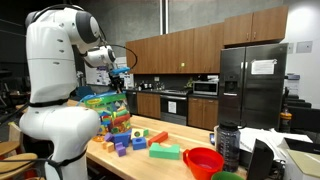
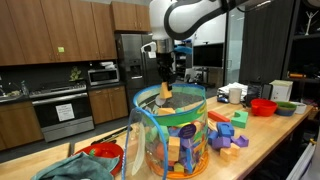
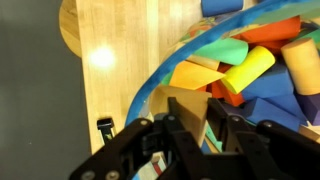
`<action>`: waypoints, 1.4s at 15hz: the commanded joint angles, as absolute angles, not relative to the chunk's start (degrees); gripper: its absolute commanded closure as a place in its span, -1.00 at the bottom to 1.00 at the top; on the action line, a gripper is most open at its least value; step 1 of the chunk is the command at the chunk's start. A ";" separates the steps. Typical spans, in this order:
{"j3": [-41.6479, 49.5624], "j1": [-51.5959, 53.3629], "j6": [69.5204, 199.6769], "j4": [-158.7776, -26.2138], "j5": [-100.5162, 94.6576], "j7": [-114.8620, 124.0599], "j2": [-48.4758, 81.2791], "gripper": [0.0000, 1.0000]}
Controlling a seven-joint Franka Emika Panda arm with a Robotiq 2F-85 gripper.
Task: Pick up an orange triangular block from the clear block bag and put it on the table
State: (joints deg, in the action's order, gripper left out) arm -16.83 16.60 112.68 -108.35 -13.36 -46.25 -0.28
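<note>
The clear block bag (image 2: pixel 170 135) with its green-blue rim stands on the light wooden table (image 2: pixel 265 140), full of multicoloured blocks. It also shows in an exterior view (image 1: pixel 108 112). My gripper (image 2: pixel 165 88) hangs just above the bag's open top, shut on an orange-tan triangular block (image 2: pixel 165 94). In the wrist view the block (image 3: pixel 190 105) sits between my fingers (image 3: pixel 195 115), above the bag's rim (image 3: pixel 160 68), with blocks to the right and bare table (image 3: pixel 110 70) to the left.
Loose blocks (image 1: pixel 140 140) lie on the table beside the bag, also in an exterior view (image 2: pixel 228 135). A red bowl (image 1: pixel 204 160), a green bowl (image 1: pixel 226 176) and a dark bottle (image 1: pixel 228 145) stand further along. Brown cabinets and a fridge are behind.
</note>
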 commanded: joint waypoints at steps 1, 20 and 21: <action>-16.29 16.21 104.24 -104.26 -13.22 -49.11 -1.02 0.83; -15.60 15.19 93.05 -95.39 -24.75 -47.42 -4.02 0.34; -15.60 15.19 93.05 -95.52 -24.75 -47.27 -4.05 0.22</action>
